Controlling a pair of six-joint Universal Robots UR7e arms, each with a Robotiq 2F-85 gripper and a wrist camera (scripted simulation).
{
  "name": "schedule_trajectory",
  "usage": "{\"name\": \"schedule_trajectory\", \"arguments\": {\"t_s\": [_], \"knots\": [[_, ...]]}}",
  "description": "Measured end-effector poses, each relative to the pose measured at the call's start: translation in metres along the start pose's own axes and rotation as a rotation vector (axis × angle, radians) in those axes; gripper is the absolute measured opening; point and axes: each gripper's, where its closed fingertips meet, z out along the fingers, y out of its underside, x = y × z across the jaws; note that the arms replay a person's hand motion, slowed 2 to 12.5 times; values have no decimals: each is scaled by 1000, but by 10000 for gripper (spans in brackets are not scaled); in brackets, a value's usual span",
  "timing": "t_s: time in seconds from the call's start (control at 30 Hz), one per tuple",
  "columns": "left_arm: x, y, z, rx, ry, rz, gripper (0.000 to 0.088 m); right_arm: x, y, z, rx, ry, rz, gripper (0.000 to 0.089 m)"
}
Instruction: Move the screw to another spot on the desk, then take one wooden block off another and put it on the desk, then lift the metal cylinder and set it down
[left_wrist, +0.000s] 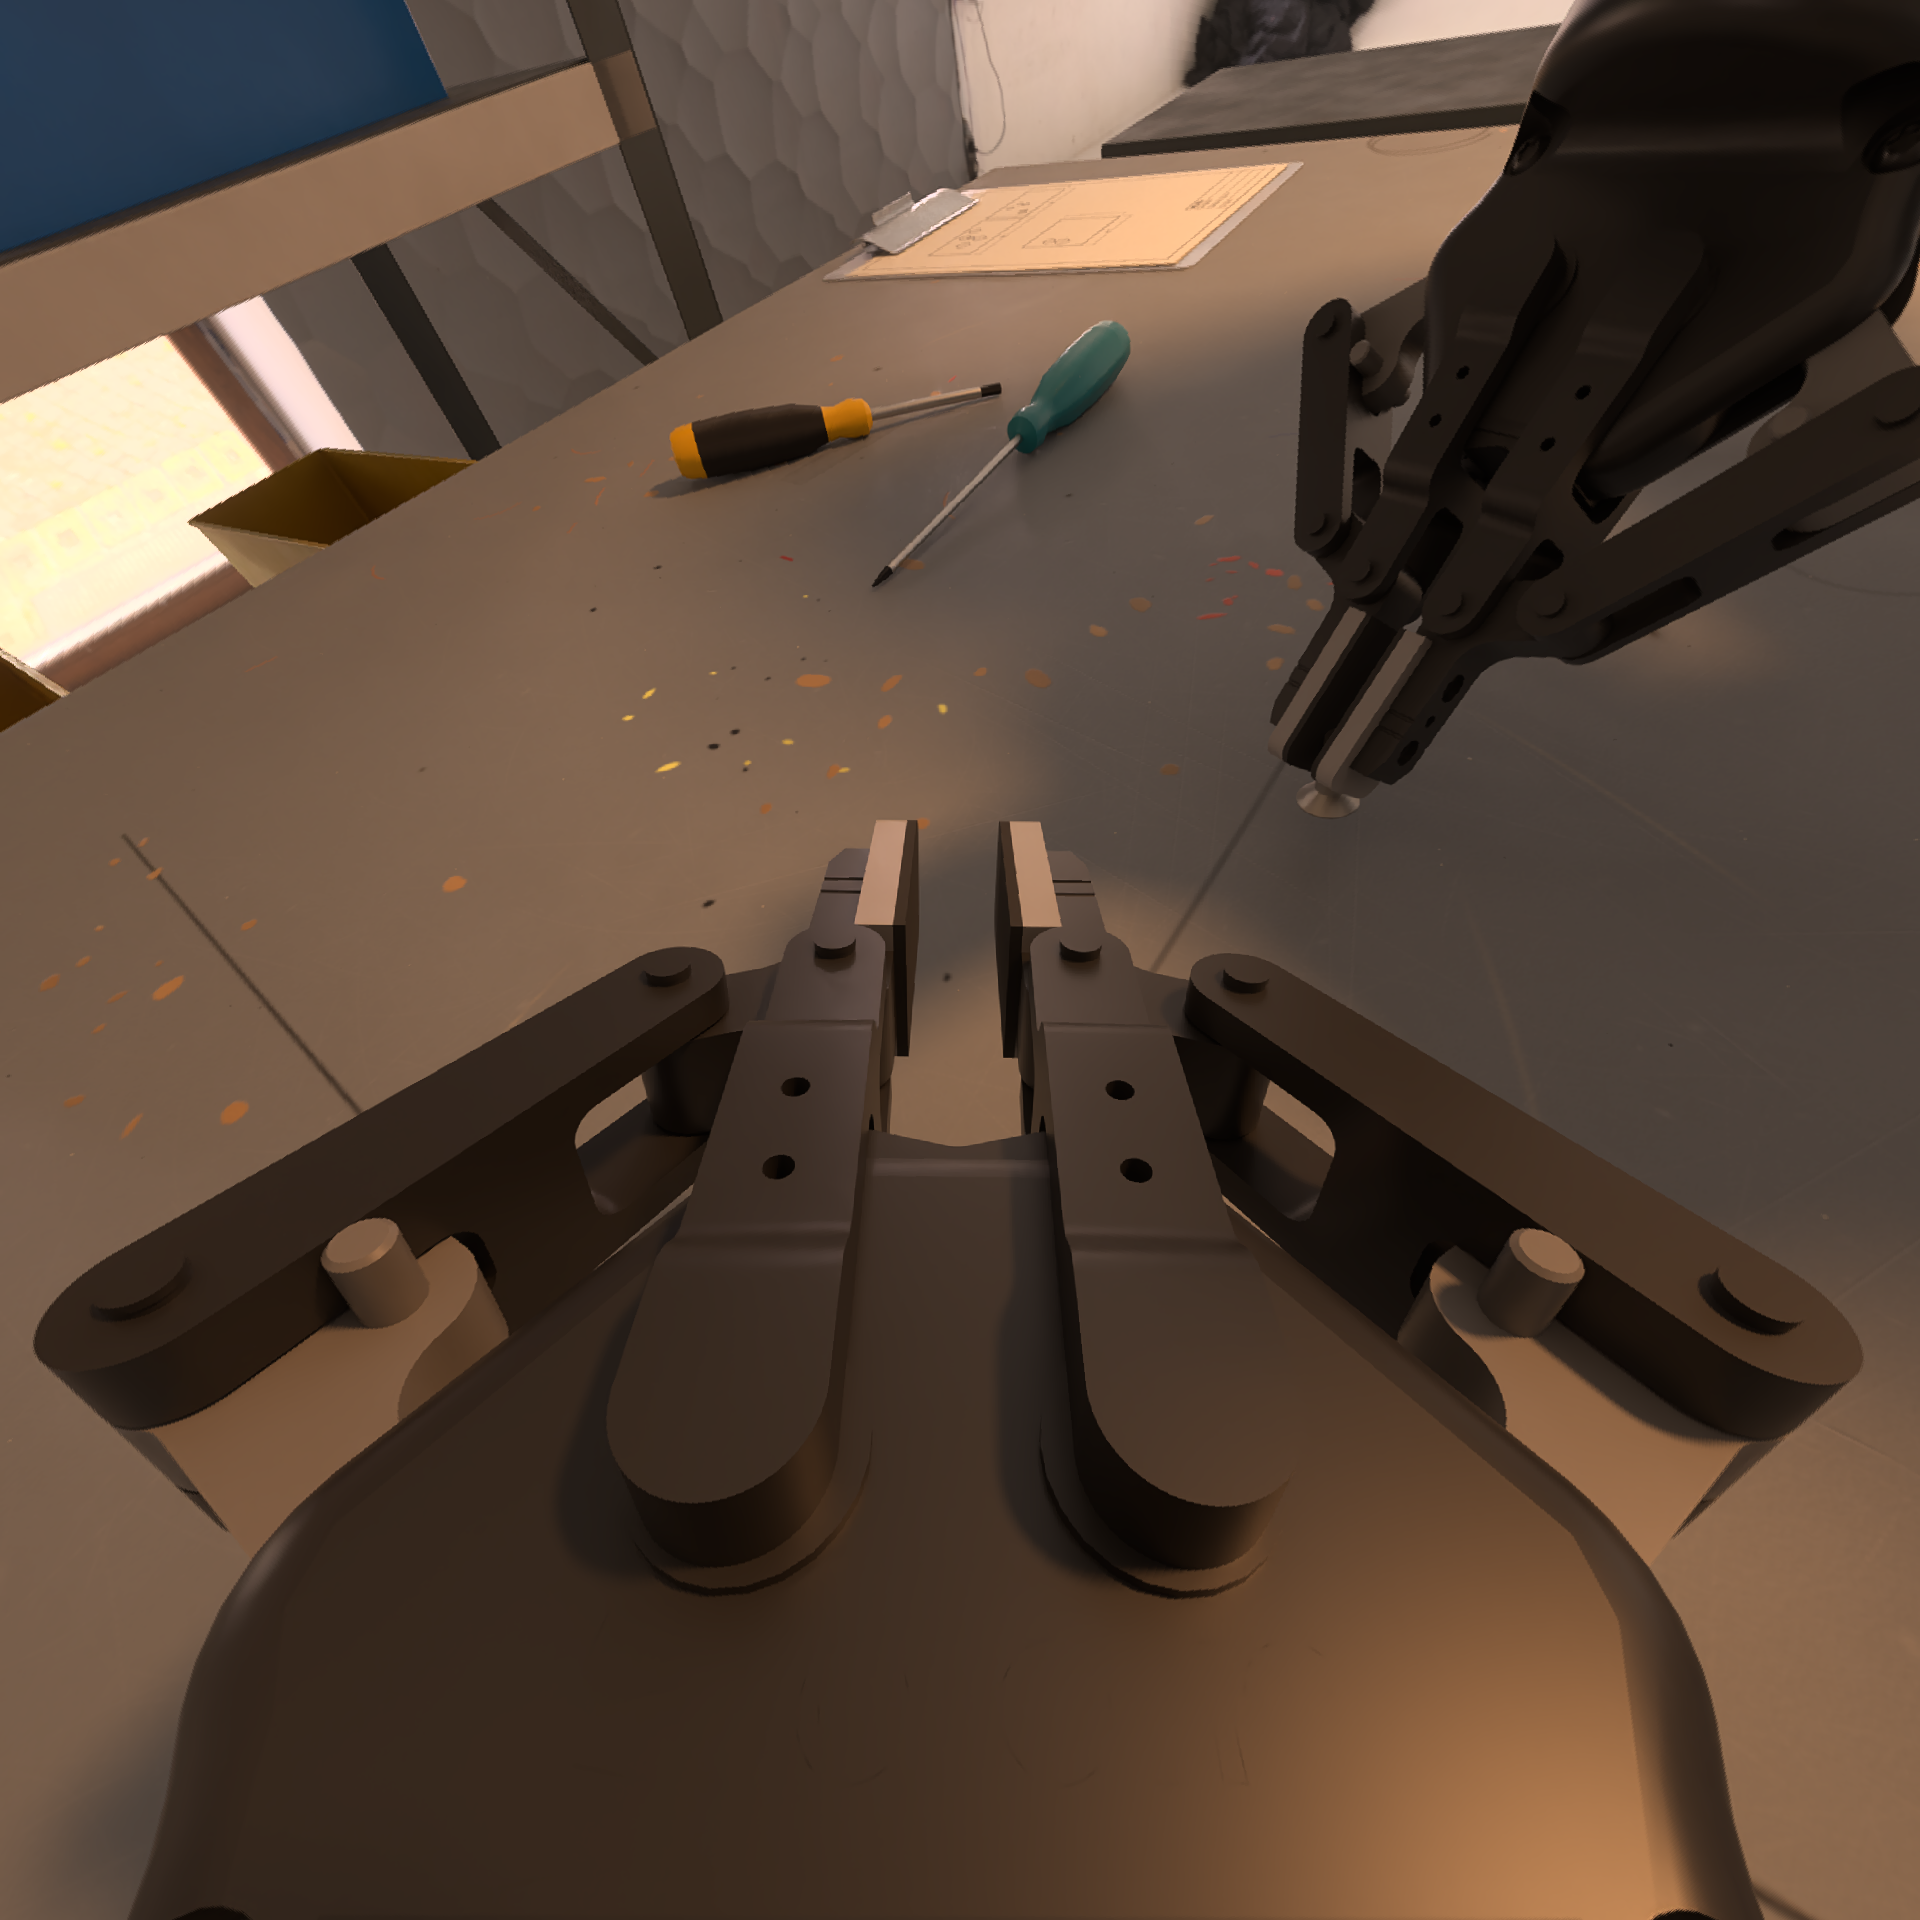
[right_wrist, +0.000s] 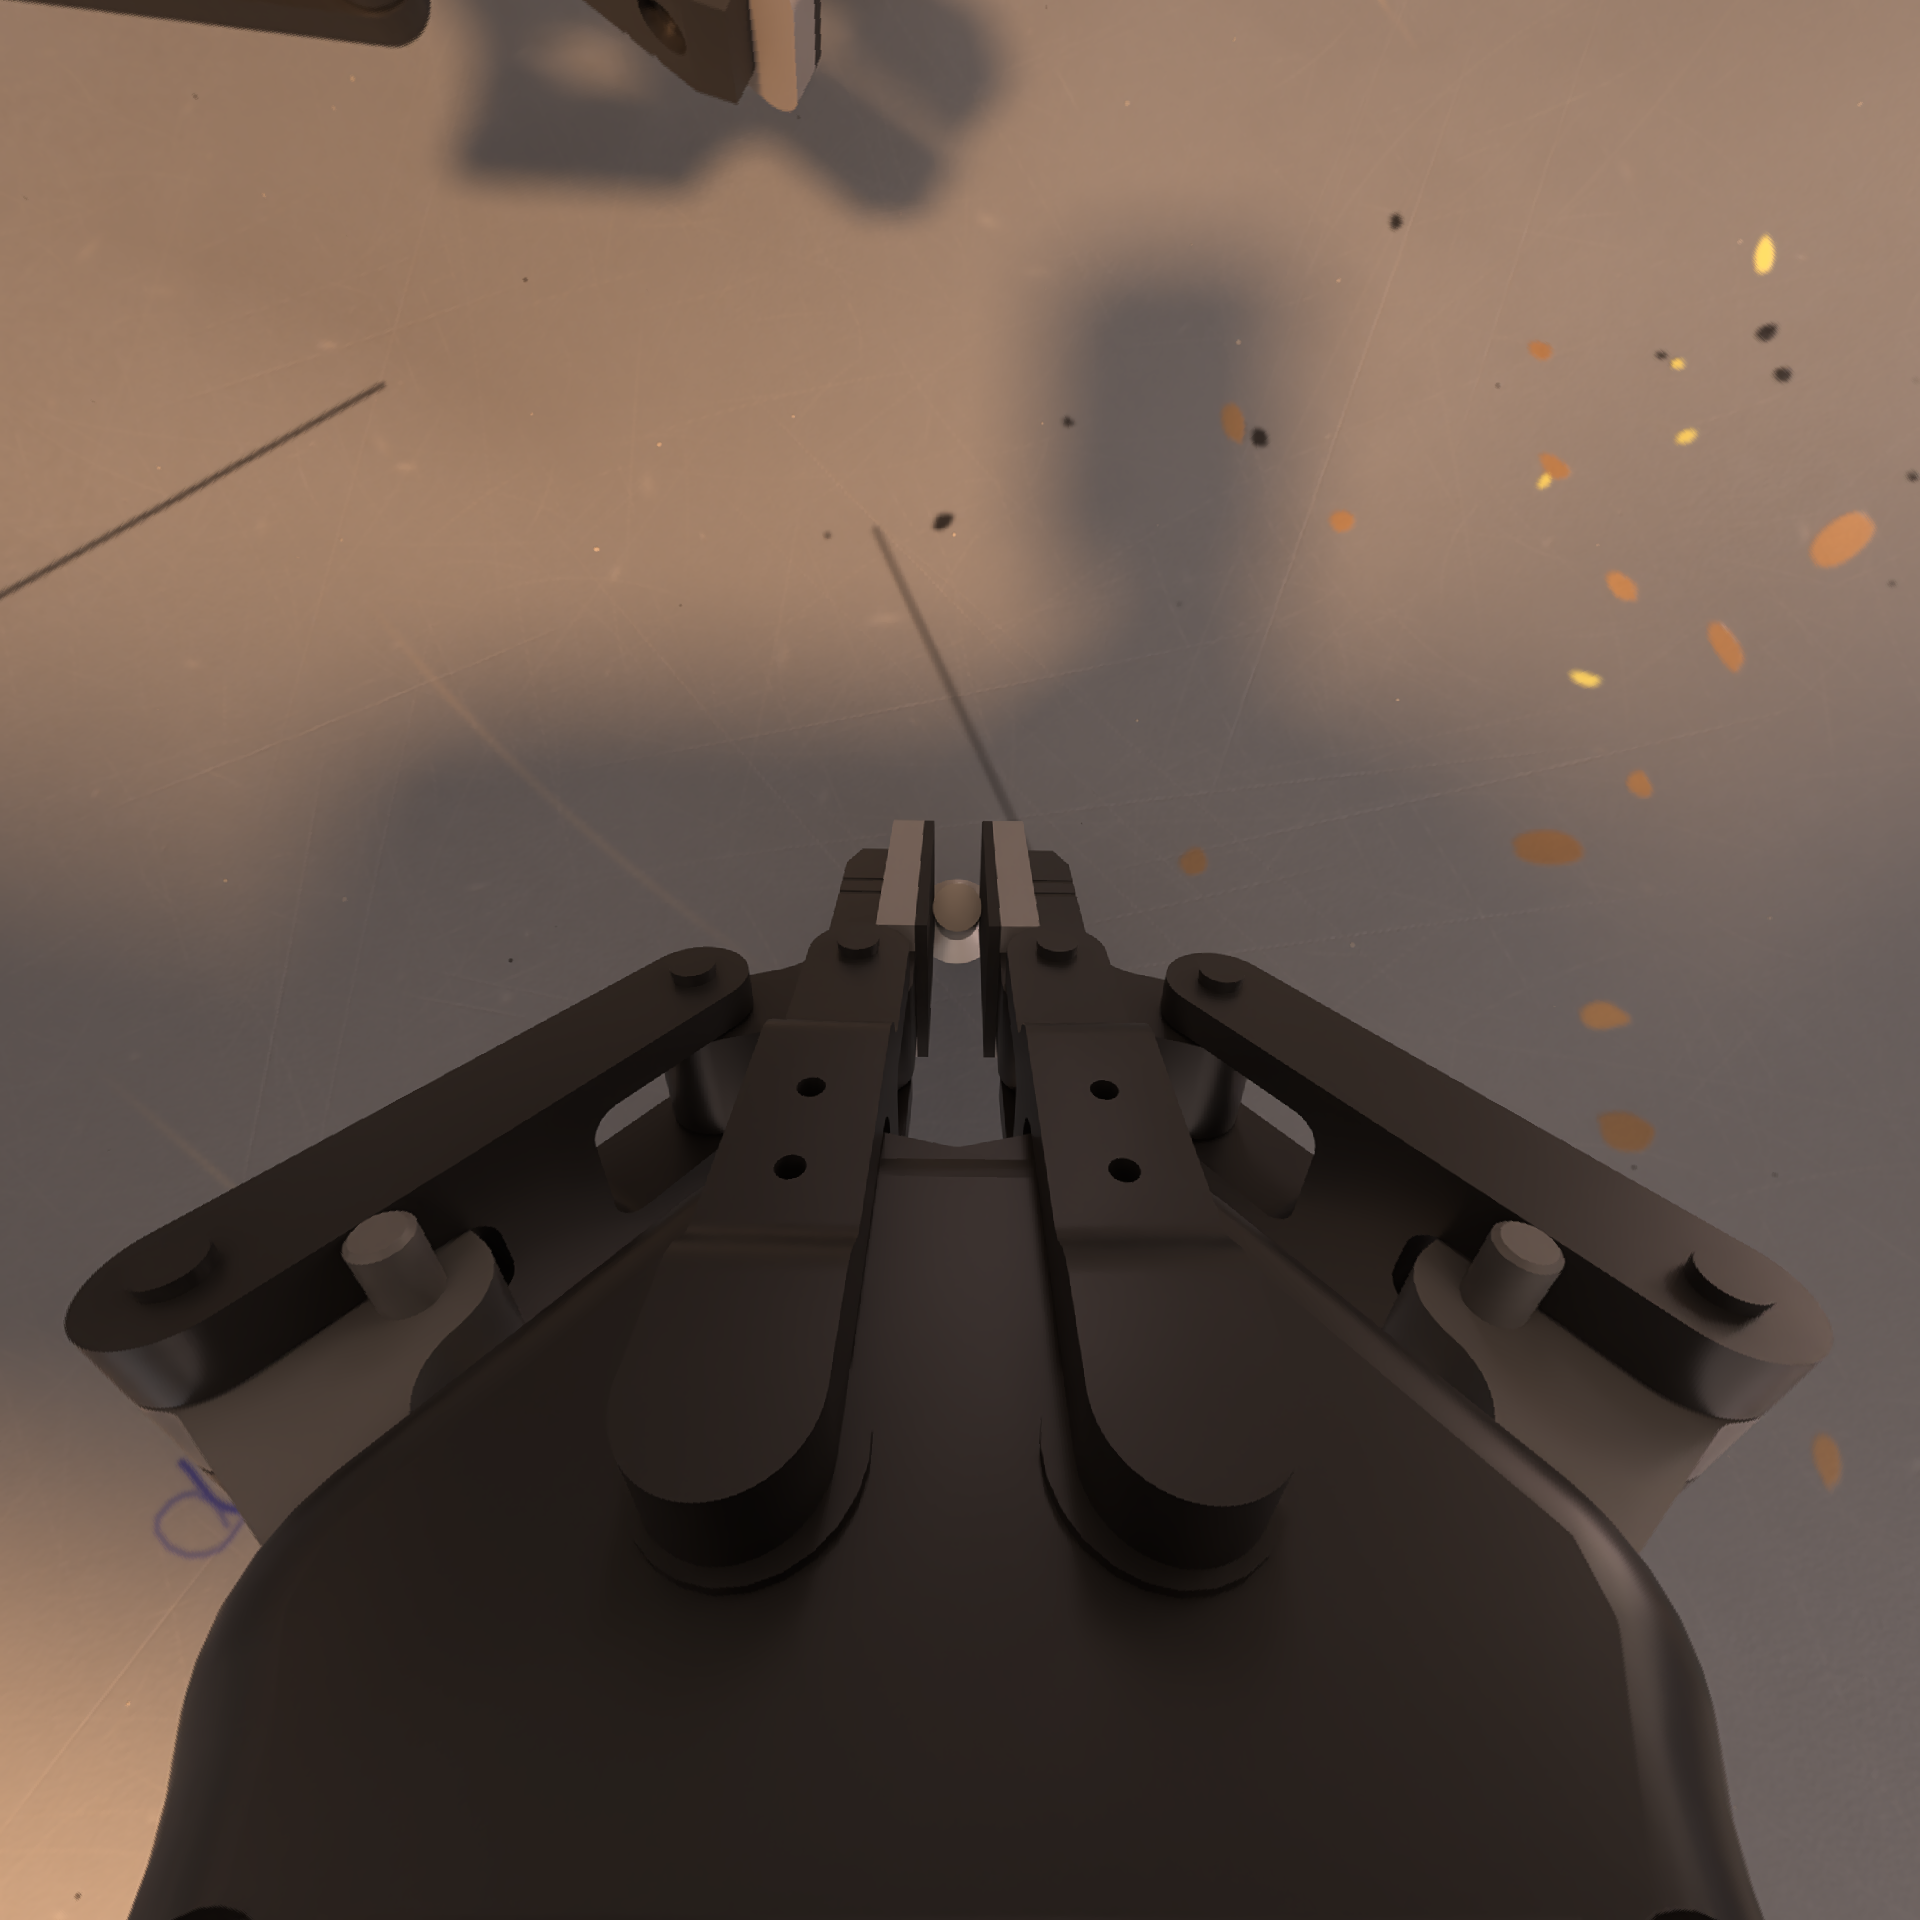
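Screw clamped in right end effector, low over the surface.

Right end effector (right_wrist: 957, 873) closed onto the screw (right_wrist: 956, 906), shank pinched between the pads, flat head (left_wrist: 1328, 798) pointing down and touching or just above the surface (left_wrist: 520, 675); contact not clear. Left end effector (left_wrist: 958, 868) nearby, pads parted by a narrow gap, nothing between them, hovering above the paint-speckled surface. Farther back, lying flat: a black-and-orange screwdriver (left_wrist: 774, 436), a teal screwdriver (left_wrist: 1070, 384) just beside it, and a clipboard (left_wrist: 1081, 218) beyond. Open cardboard box (left_wrist: 312, 504) at the left edge. Wooden blocks and metal cylinder out of sight.
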Motion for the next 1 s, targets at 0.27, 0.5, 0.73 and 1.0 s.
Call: {"name": "schedule_trajectory", "arguments": {"t_s": [0.27, 0.5, 0.73, 1.0], "knots": [[0, 0, -1, 2, -1, -2, 135, 2, 3, 5, -40, 36, -42, 79], [0, -1, -1, 4, -1, 1, 135, 3, 6, 8, -68, 58, -68, 79], [1, -1, -1, 1, 0, 4, 136, 4, 6, 10, -73, 68, -76, 79], [1, -1, -1, 1, 2, 5, 136, 5, 6, 11, -69, 75, -73, 82]]}}
